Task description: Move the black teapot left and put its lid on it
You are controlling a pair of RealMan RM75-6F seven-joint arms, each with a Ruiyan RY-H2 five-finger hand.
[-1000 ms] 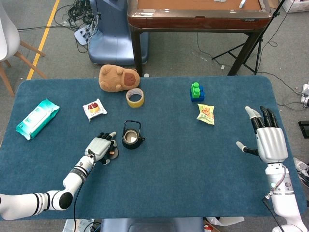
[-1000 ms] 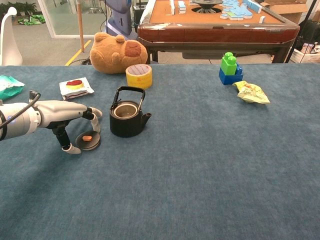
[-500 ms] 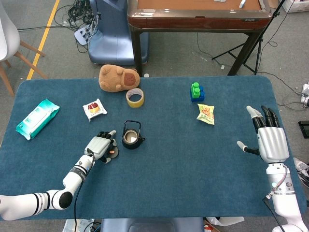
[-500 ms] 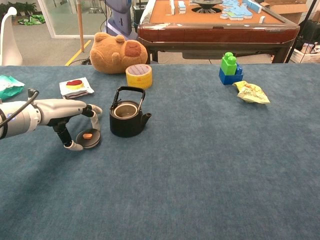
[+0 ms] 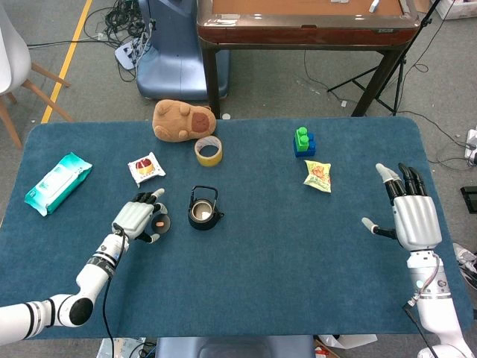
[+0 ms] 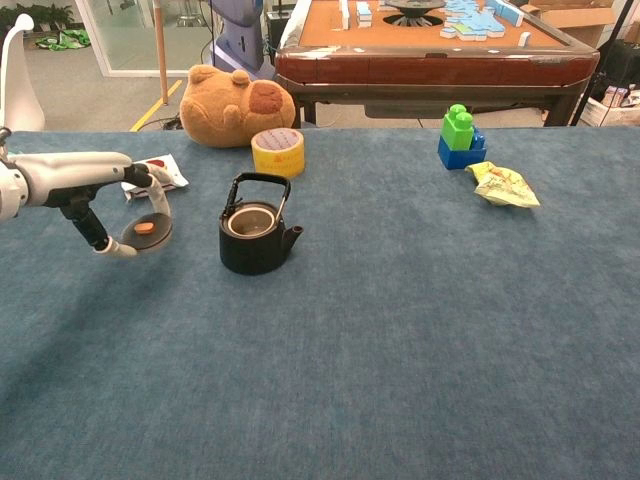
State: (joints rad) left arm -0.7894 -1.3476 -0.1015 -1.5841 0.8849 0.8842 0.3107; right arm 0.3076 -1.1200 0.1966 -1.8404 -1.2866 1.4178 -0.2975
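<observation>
The black teapot (image 5: 203, 213) (image 6: 252, 240) stands upright near the table's middle with its handle up and its mouth uncovered. Its round black lid (image 5: 158, 221) (image 6: 146, 231), with an orange knob, is tilted to the teapot's left. My left hand (image 5: 137, 216) (image 6: 95, 185) pinches the lid between thumb and fingers, a short gap away from the pot. My right hand (image 5: 414, 216) hovers at the far right edge with its fingers spread and nothing in it. The chest view does not show it.
A brown plush toy (image 5: 182, 120), a yellow tape roll (image 5: 208, 151) and a snack packet (image 5: 146, 168) lie behind the teapot. A teal wipes pack (image 5: 57, 182) is at far left. Green-blue blocks (image 5: 303, 141) and a yellow packet (image 5: 317, 176) lie to the right.
My left hand has moved left and back, away from the teapot, carrying the lid with it. The teapot and my right hand have stayed put.
</observation>
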